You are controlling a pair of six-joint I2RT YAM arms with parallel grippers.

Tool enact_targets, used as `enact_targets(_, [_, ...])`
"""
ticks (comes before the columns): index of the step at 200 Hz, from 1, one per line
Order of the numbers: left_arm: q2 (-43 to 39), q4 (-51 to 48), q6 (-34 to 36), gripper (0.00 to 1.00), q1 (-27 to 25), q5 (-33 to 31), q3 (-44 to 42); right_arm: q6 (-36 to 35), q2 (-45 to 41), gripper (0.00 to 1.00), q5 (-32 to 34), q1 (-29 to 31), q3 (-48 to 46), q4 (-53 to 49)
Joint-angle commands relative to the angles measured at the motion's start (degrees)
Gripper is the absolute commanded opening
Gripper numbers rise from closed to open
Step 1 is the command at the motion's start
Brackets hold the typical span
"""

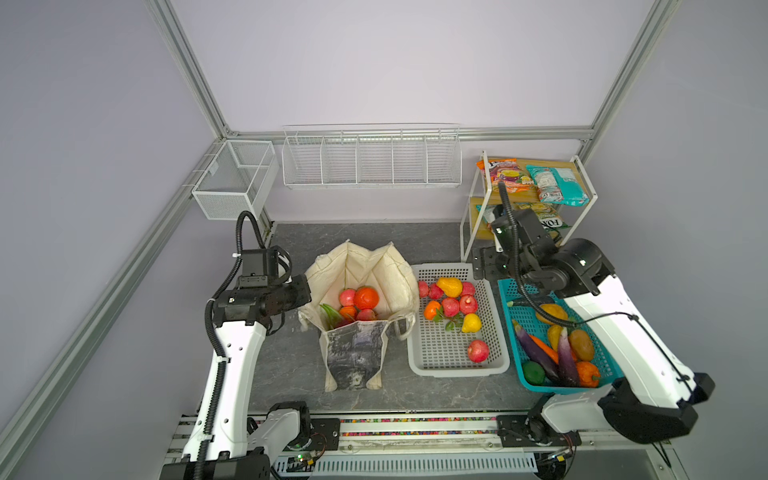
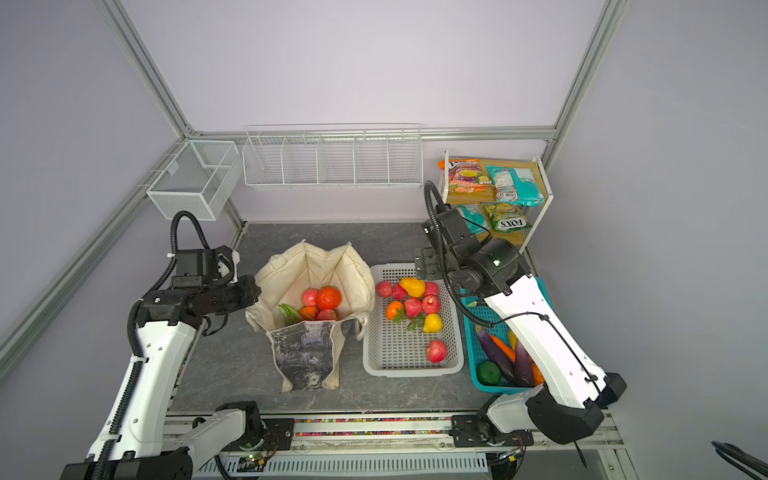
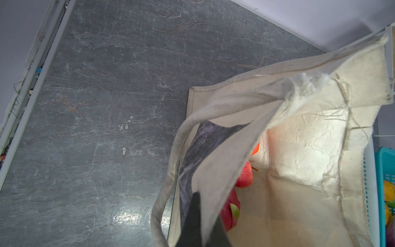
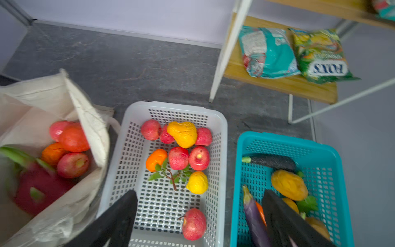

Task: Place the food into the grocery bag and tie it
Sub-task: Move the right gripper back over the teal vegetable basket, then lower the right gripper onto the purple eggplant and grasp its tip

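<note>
Now the left gripper [image 3: 208,213] pinches the rim of the bag [image 1: 355,353], holding it open over the fruit [image 1: 365,297] inside; the right gripper [image 4: 199,192] hangs wide and empty near the white basket [image 1: 457,365]. Should that pinch slip, the mouth could sag shut against more fruit.

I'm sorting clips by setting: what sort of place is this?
Probably a robotics lab cell staged as a mock grocery corner: an aluminium frame encloses it, two robot arms stand at the front, and toy fruit lies in a white basket near a snack shelf.
</note>
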Motion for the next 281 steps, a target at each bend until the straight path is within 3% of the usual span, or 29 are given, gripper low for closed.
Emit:
enact_targets(1, [-0.3,-0.4,0.1,0.00,0.3,-0.8,2.0,2.7,-4.7,0.94,0.2,-4.8,-5.4,-4.1])
enact_targets(73, [0.1,0.2,0.1,0.00,0.3,-0.7,0.9,4.7,-12.1,0.95,-0.7,-18.3,-18.1,-13.0])
enact_targets(139, [0.3,0.9,0.1,0.00,0.3,-0.4,0.1,2.6,-8.7,0.95,2.4,-28.4,-26.6,-18.8])
enact_targets(187, [0.3,1.0,-0.2,0.00,0.3,-0.5,-0.2,3.1,-5.9,0.98,1.8,-32.4,-31.7,-13.7])
enact_targets(237, [0.8,0.4,0.0,0.00,0.3,-1.1,-0.1,3.4,-0.6,1.00,-3.4,-37.4,-37.3,-6.5])
enact_targets(281, [0.9,0.5,0.1,0.00,0.3,-1.0,-0.1,2.8,4.8,1.00,-4.0,-40.7,-36.9,-3.0])
